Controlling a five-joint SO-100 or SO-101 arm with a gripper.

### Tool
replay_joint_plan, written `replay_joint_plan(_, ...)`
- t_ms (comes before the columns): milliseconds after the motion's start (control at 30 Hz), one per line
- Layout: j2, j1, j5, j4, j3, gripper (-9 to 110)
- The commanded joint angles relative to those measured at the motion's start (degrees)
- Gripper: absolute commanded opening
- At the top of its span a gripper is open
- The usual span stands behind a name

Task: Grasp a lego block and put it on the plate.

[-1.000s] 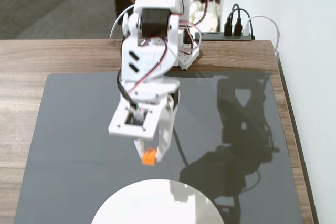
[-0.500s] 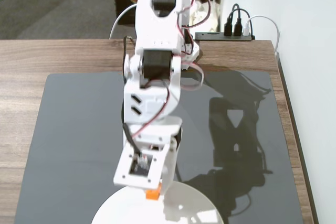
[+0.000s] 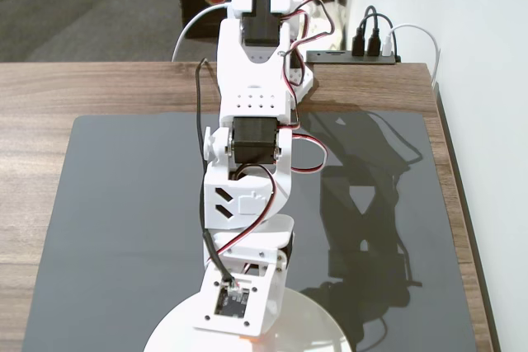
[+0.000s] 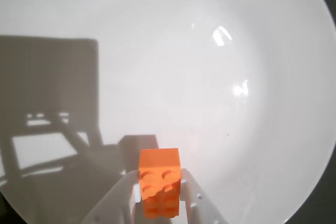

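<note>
In the wrist view my gripper is shut on the orange lego block, with a white finger pressed on each side of it. The block is held above the inside of the white plate, which fills that view; the block's shadow falls on the plate just beyond it. In the fixed view the arm reaches toward the camera and its wrist hangs over the plate at the bottom edge. A sliver of orange shows under the wrist; the jaws are hidden there.
A dark grey mat covers the wooden table. The arm's base stands at the far edge. A black USB hub with cables sits at the back right. The table's right edge runs close to the mat.
</note>
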Motion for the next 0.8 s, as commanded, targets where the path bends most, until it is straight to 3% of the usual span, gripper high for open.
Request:
replay_joint_plan(0, 0.1, -0.8, 0.6, 0.8, -4.0, 5)
replay_joint_plan(333, -0.4, -0.9, 1.6, 1.9, -4.3, 23)
replay_joint_plan(767, 3.0, -0.4, 1.5, 4.1, -4.2, 26)
